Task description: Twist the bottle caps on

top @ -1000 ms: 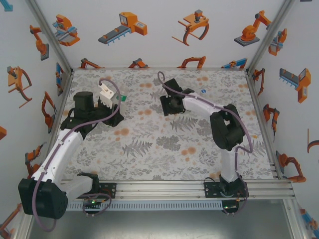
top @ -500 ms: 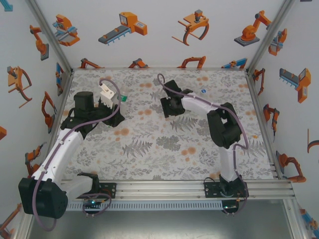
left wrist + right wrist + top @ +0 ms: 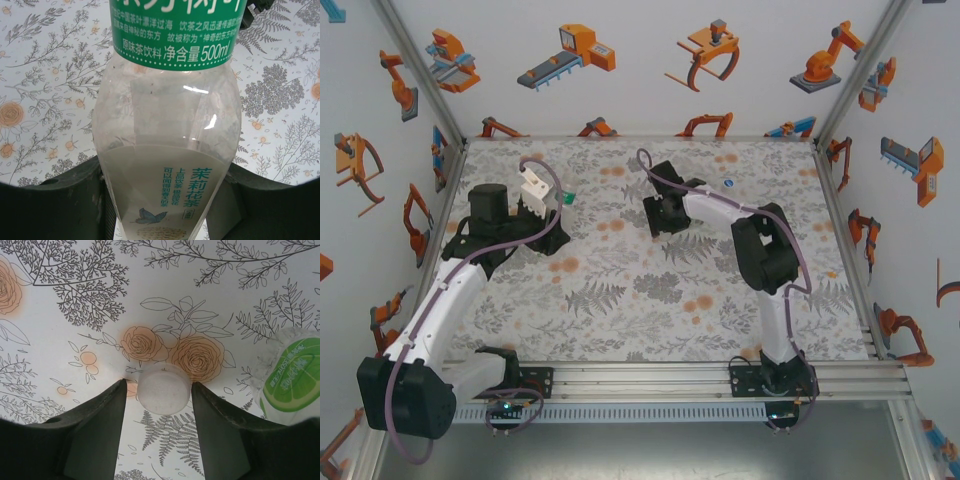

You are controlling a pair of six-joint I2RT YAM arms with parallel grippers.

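Note:
My left gripper (image 3: pixel 165 200) is shut on the whitish-clear bottle (image 3: pixel 165 115), gripping its lower body; its green-and-white label (image 3: pixel 175 30) runs away from the camera. From above, that bottle (image 3: pixel 532 186) is held over the table's left rear by the left gripper (image 3: pixel 542 205). My right gripper (image 3: pixel 159 387) stands open, low over the table, with a whitish round cap (image 3: pixel 164 389) between its fingers; the right finger (image 3: pixel 210 410) is at the cap's edge. From above, the right gripper (image 3: pixel 663 220) is at centre rear. A small blue cap (image 3: pixel 729 183) lies to its right.
A crinkled clear bottle with a green lime label (image 3: pixel 287 382) sits just right of the right gripper's fingers. The flower-print table cover (image 3: pixel 620 290) spreads across the middle and front. Walls and metal frame rails (image 3: pixel 840 230) close in the table on three sides.
The right arm's elbow has shifted slightly left while its gripper stays near the same spot at centre rear. The left arm and its bottle have not moved.

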